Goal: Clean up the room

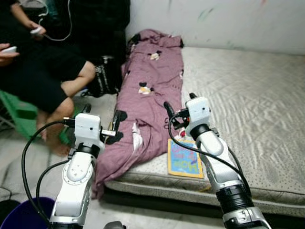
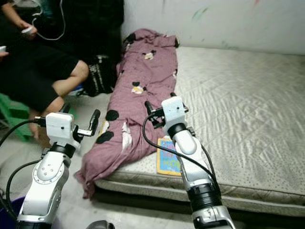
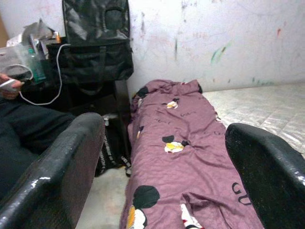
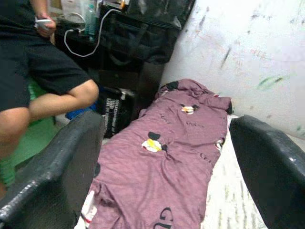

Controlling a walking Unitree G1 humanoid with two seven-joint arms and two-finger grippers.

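hands [image 1: 101, 116] before lengthwise blanket [image 1: 147, 90] (wallward)

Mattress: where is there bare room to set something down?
The mattress is bare from the purple blanket across to its right side, beyond the colourful book near the front edge. The left strip is crowded: blanket, then a seated person beside the bed.

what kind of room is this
Most likely a bedroom: a bare quilted grey mattress lies low on the floor against a scuffed white wall, with a mauve cartoon-print blanket spread along its edge. A seated person and black bags are beside it.
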